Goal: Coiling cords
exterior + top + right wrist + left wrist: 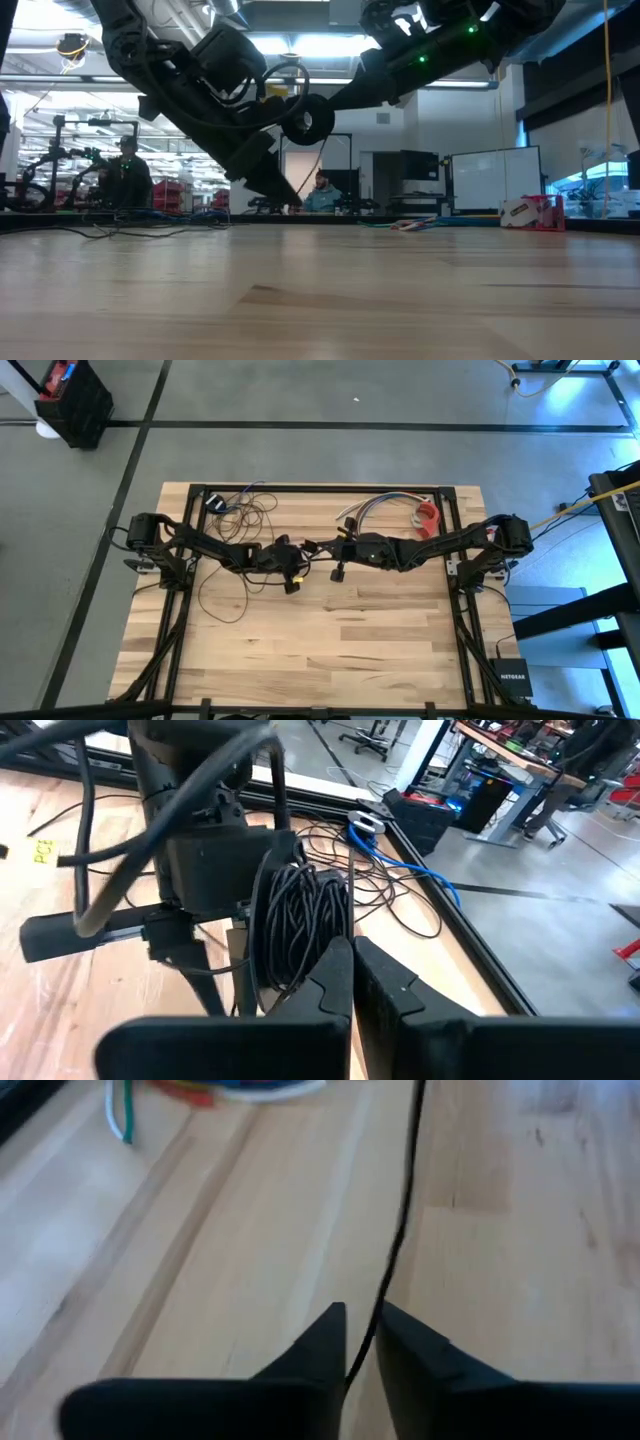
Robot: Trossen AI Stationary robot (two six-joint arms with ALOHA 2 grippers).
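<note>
Right gripper (352,965) shut tight near the coiled cords (300,915), several turns already wound. Left gripper (360,1342), just beside, barely parted around one strand, grip uncertain. Beyond, loose loops on the table (330,630) remain, perhaps half left.

Both arms stretched inward, meeting near frame centre in the high view. Left end effector (362,1342) with fingers (320,1342) slightly parted, a narrow gap between them. Right end effector (354,982) closed, fingers pressed together.
</note>
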